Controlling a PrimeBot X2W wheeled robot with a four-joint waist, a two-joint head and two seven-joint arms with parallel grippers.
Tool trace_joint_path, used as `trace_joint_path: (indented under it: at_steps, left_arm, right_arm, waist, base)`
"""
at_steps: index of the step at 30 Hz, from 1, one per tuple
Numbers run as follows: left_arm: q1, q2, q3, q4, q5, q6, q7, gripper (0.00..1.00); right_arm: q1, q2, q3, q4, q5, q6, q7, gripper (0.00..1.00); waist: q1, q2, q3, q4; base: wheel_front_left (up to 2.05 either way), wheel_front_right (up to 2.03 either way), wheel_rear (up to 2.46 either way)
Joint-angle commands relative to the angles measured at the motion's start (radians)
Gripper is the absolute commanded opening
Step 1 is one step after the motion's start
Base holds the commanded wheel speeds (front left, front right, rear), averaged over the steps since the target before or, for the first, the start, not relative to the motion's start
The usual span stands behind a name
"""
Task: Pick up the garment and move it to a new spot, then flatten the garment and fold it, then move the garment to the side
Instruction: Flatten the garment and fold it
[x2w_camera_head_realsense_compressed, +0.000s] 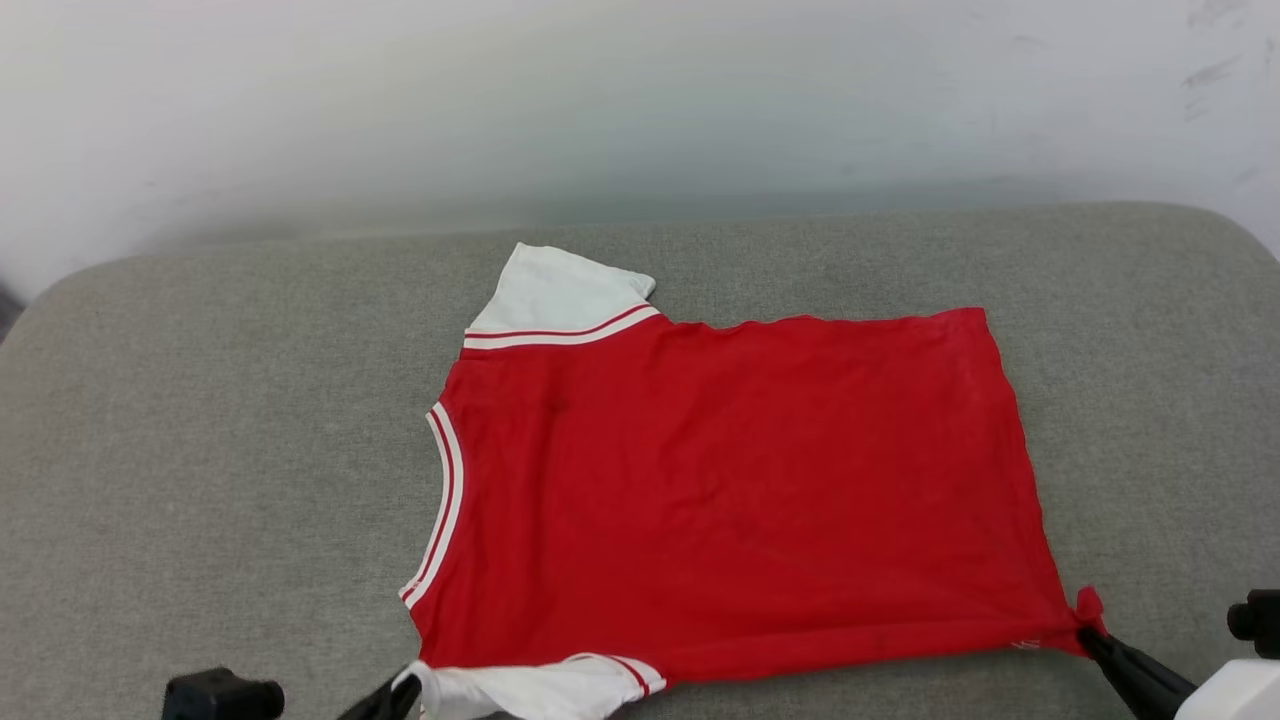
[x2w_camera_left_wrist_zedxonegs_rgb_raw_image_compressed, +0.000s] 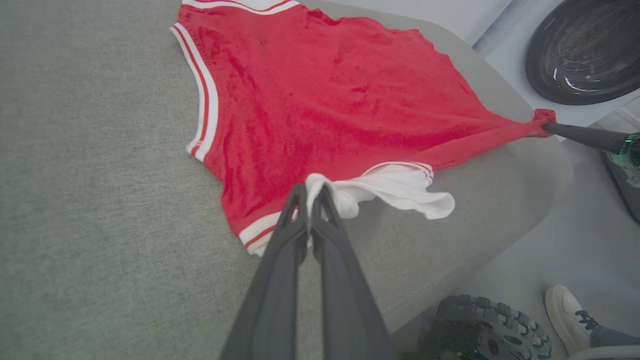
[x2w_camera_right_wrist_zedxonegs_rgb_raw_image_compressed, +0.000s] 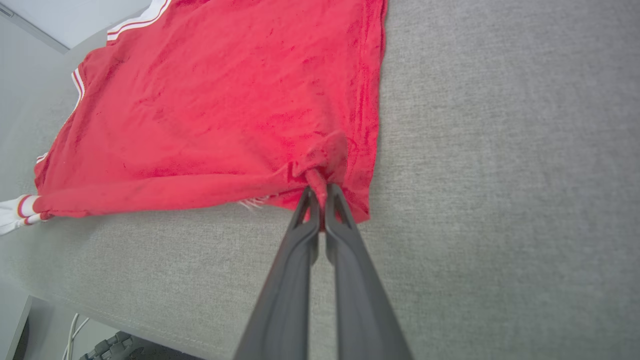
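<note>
Grey cushion (x2w_camera_head_realsense_compressed: 200, 450) wide beyond garment (x2w_camera_head_realsense_compressed: 730, 480); left gripper (x2w_camera_left_wrist_zedxonegs_rgb_raw_image_compressed: 311, 194) tight on sleeve (x2w_camera_left_wrist_zedxonegs_rgb_raw_image_compressed: 400, 192), right gripper (x2w_camera_right_wrist_zedxonegs_rgb_raw_image_compressed: 322, 192) on hem corner (x2w_camera_right_wrist_zedxonegs_rgb_raw_image_compressed: 331, 155)

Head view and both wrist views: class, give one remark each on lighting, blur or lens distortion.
Head view: soft, even light; the red jersey T-shirt with white sleeves casts almost no shadow on the grey fabric cushion. Left wrist view: highlights glint on the dark round glass door. Right wrist view: the right gripper blurs near the lens, the fabric is sharp.
</note>
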Motion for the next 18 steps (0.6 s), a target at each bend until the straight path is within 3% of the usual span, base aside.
trace_joint_path:
  at_steps: [1, 8, 18]
  left_arm:
    - [-0.043, -0.006, 0.016, -0.006, 0.01, -0.003, -0.014, 0.0]
    - [-0.177, -0.004, 0.045, -0.006, 0.029, -0.013, 0.0, 0.0]
    - [-0.364, -0.012, 0.039, 0.096, 0.057, -0.037, 0.045, 0.0]
  right_arm:
    - [-0.018, 0.01, -0.016, -0.021, -0.003, 0.0, 0.01, 0.0]
    - [-0.103, 0.033, -0.038, -0.062, -0.021, 0.0, 0.056, 0.0]
    - [-0.273, 0.048, 0.003, 0.0, -0.11, 0.0, 0.108, 0.0]
  waist:
    - [0.0001, -0.0001, 0.018, -0.001]
    - [0.0001, -0.0001, 0.095, -0.01]
    - [0.0001, -0.0001, 0.203, -0.023]
  base:
    - [0.0, 0.0, 0.0]
    - [0.0, 0.0, 0.0]
    - [0.0, 0.0, 0.0]
